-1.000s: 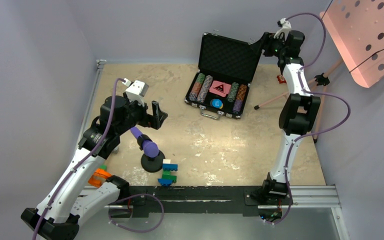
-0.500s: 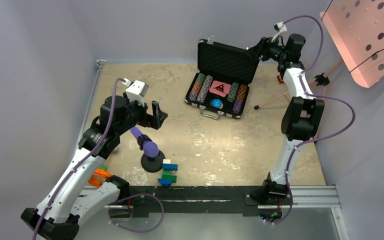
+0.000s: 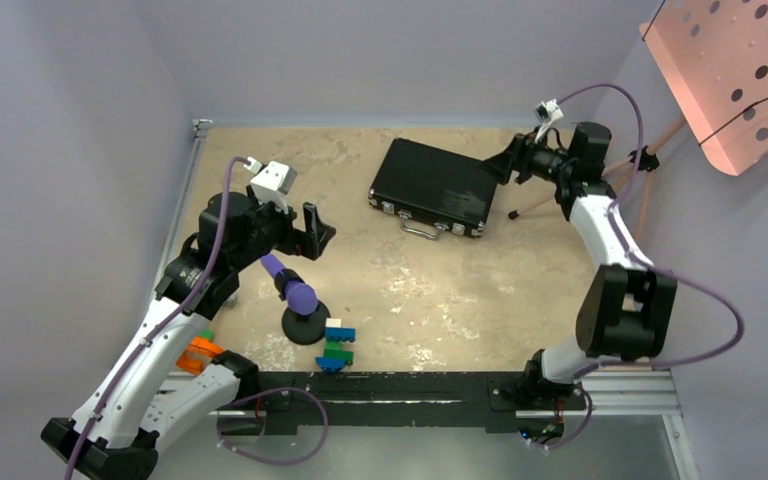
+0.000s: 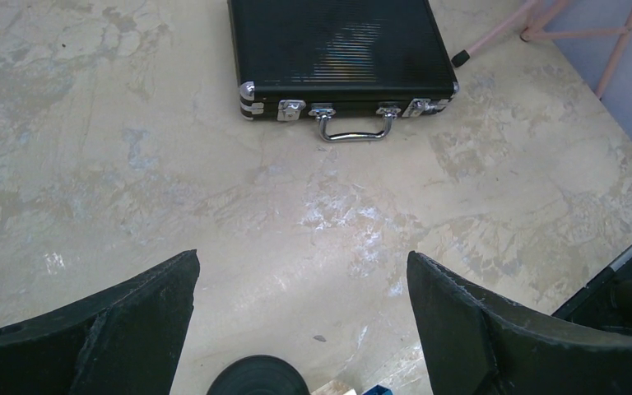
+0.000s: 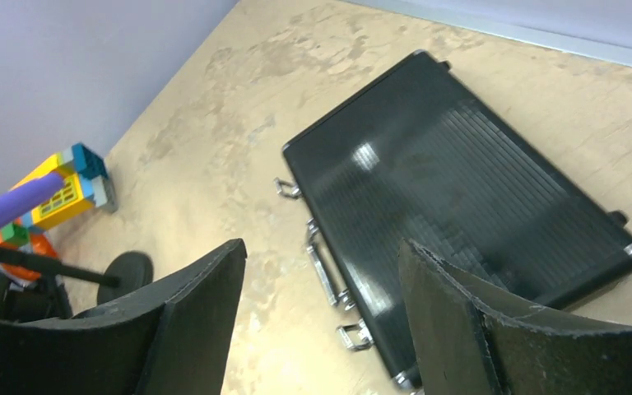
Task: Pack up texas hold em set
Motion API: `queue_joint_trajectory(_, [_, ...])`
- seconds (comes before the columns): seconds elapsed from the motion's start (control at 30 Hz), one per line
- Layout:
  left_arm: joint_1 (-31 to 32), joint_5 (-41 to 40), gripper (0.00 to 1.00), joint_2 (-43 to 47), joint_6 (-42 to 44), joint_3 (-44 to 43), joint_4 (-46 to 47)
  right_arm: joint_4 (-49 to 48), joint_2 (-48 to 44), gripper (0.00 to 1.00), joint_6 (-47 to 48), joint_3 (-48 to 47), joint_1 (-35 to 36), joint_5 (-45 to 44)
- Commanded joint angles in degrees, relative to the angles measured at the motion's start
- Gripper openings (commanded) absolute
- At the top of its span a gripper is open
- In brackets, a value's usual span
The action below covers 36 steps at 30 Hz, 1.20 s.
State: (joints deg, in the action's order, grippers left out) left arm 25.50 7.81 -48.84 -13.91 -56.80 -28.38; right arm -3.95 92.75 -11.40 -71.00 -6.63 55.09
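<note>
The black hard case (image 3: 430,185) of the texas hold em set lies flat on the table at the back with its lid down. Its silver handle (image 3: 420,232) and latches face the near side. The chips, cards and buttons are hidden inside. My right gripper (image 3: 508,165) hovers open well above the case's right side and holds nothing. In the right wrist view its fingertips (image 5: 321,247) frame the case (image 5: 461,206) and the latches. My left gripper (image 3: 315,235) is open over bare table at the left. In the left wrist view the case (image 4: 341,49) lies ahead of that gripper (image 4: 300,259).
A purple-tipped object on a round black base (image 3: 300,300) stands under the left arm. A toy-brick figure (image 3: 338,345) is beside it, near the front edge. A pink perforated stand (image 3: 730,70) rises at the right, and one thin leg (image 3: 545,202) reaches the table by the case.
The case lid, upright a second ago with chips and cards showing, has come down and now lies shut. My right arm followed it toward the near side. The left arm has not moved.
</note>
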Motion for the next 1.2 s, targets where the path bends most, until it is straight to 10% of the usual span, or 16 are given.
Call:
queue_joint_trajectory(0.0, [-0.3,1.9,1.0,1.7,-0.1,-1.4,2.1,0.7,-11.9,0.72,2.2,7.2,0.8,-1.6])
queue_joint_trajectory(0.67, [-0.3,-2.4,1.0,5.9,-0.1,-0.2,0.9,11.4,-29.5,0.57,-0.7,18.8,13.0,-27.3])
queue_joint_trajectory(1.17, [-0.2,-3.2,1.0,2.1,-0.5,-0.3,-0.1,5.7,-25.8,0.31,-13.5,27.2,24.3,-50.2])
